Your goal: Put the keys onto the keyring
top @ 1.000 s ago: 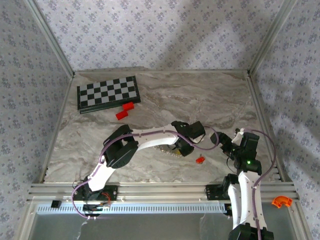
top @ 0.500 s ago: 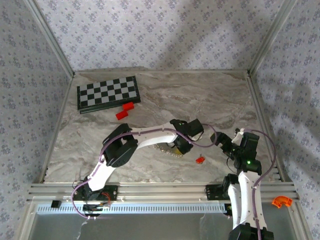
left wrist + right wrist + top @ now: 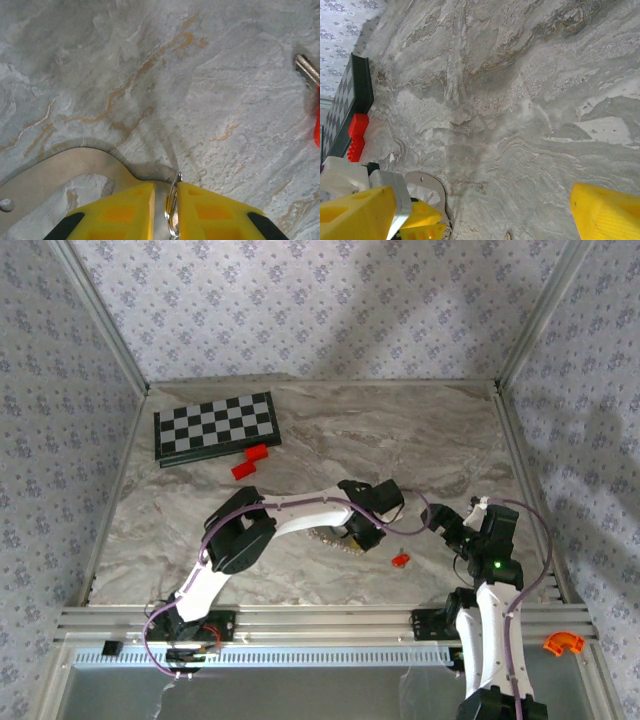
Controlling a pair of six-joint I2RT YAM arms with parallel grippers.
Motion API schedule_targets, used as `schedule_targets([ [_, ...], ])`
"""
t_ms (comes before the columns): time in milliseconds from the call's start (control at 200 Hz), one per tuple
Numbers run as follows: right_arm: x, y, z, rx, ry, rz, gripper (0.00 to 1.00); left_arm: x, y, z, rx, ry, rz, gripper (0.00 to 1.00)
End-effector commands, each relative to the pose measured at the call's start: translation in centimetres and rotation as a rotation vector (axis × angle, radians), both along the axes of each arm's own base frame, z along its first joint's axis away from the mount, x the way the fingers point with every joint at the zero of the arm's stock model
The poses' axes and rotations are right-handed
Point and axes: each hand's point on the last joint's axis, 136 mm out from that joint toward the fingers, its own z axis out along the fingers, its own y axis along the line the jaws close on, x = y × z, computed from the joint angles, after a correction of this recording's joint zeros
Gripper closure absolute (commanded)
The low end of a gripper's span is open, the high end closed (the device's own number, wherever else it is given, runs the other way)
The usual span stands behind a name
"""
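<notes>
Top view: the left gripper (image 3: pixel 362 532) is down on the marble table (image 3: pixel 330 440) at the right end of the keyring (image 3: pixel 333 538). The keyring's long axis runs left-right under that arm. The red-headed key (image 3: pixel 400 560) lies apart from it on the table, towards the near edge and right of the left gripper, near-left of the right gripper (image 3: pixel 441 519). It sits between the two and is about as near one as the other. The chessboard (image 3: pixel 215 427) and red blocks (image 3: pixel 250 462) are well away at far left.

Left wrist: the yellow fingers (image 3: pixel 120 210) are almost together astride the keyring's thin wire loop (image 3: pixel 173 205), which stands on edge in the slot. I can't tell if it is truly pinched. A flat metal plate (image 3: pixel 60 172) extends to the left. The key (image 3: pixel 306 69) is at the right edge, with its silver blade up and its red head below it.

Right wrist: the right gripper's jaws are wide apart with nothing between them, looking across bare marble. The left arm's yellow fingertips (image 3: pixel 422 220) and the plate (image 3: pixel 427 186) are at lower left.

My read: the right arm is the free one, so the key is its job. It needs to move near-left to reach it.
</notes>
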Motion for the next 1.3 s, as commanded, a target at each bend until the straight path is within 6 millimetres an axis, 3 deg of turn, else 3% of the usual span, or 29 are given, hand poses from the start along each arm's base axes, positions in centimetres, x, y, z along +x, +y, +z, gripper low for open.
schedule_targets([
  [0, -0.1, 0.0, 0.5, -0.007, -0.01, 0.004, 0.08, 0.7, -0.9, 3.2, -0.124, 0.02, 0.041, 0.81],
  [355, -0.1, 0.0, 0.5, -0.01, -0.009, 0.004, 0.08, 1.1, -0.5, 3.6, -0.147, 0.037, 0.07, 0.8],
  [595, -0.1, -0.1, 0.5, -0.013, -0.011, 0.005, 0.09, 0.8, 0.5, 3.1, -0.125, 0.032, 0.076, 0.74],
  [1294, -0.1, -0.1, 0.5, -0.017, -0.01, 0.004, 0.09, -0.3, 0.9, 3.1, -0.137, 0.054, 0.069, 0.75],
])
